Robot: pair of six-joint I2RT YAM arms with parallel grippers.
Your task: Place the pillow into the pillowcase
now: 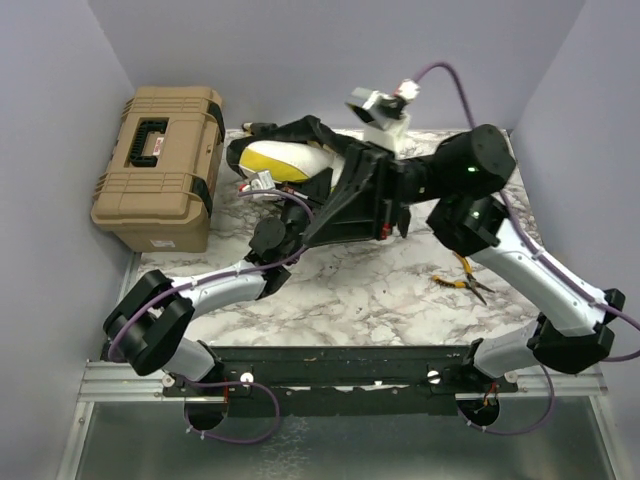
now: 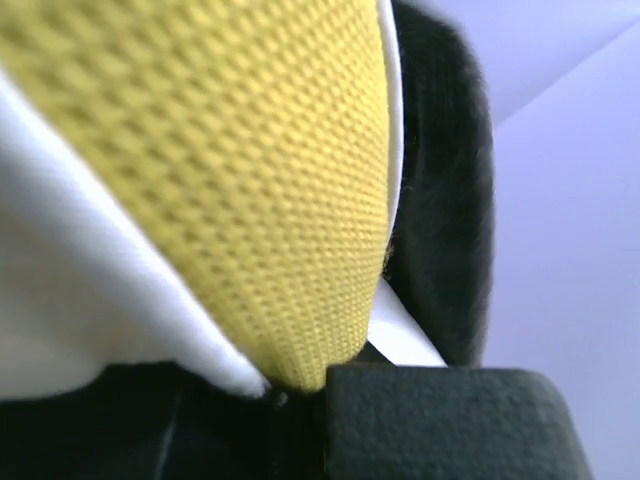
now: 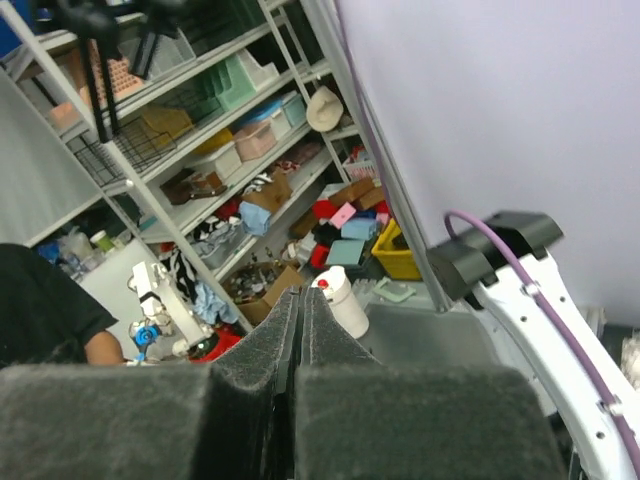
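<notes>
The pillow (image 1: 280,158) lies at the back of the marble table, its yellow edge band facing up. It sits partly inside the black pillowcase (image 1: 345,205), which lies bunched around it. My left gripper (image 1: 262,185) is shut on the pillow's near corner. In the left wrist view the yellow mesh band (image 2: 250,150) narrows into the left gripper (image 2: 290,395), with black plush pillowcase (image 2: 440,180) behind it. In the right wrist view my right gripper (image 3: 302,295) is raised and points off the table, shut with nothing between its fingers.
A tan toolbox (image 1: 160,165) stands at the back left against the wall. Yellow-handled pliers (image 1: 462,282) lie on the marble table (image 1: 350,295) near my right forearm. Grey walls close in the left, back and right sides.
</notes>
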